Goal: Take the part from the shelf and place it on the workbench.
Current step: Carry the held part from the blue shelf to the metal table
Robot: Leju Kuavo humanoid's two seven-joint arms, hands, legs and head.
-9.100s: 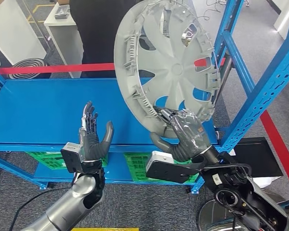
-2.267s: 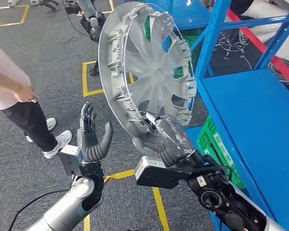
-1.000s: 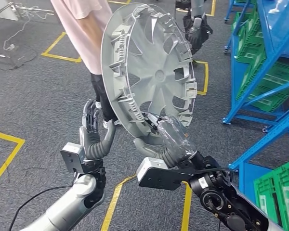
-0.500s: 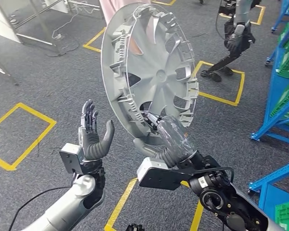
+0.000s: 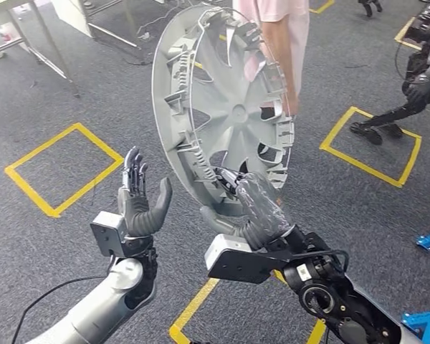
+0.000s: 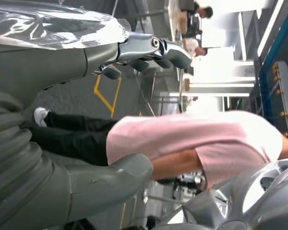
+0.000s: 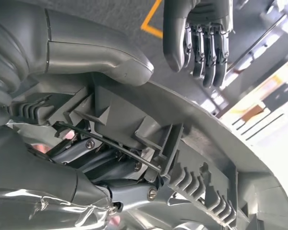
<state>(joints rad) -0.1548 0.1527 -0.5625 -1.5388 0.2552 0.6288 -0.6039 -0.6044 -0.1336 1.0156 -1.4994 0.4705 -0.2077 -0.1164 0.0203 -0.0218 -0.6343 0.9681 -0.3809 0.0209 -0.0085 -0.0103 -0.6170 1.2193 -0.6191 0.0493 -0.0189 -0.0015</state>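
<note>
Wheel cover held up over the floor.
My right hand grips the grey wheel cover by its lower rim, upright; my left hand is beside it, fingers spread, holding nothing.

Dark grey speckled carpet floor marked with yellow tape squares. Standing on it: metal table legs, a person's legs, another robot's dark feet.

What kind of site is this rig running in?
Probably an indoor robot test floor or lab. Grey carpet marked with yellow taped squares, a second robot's arm over another square, a person in a pink shirt standing close, and the right hand carrying a grey wheel cover.
</note>
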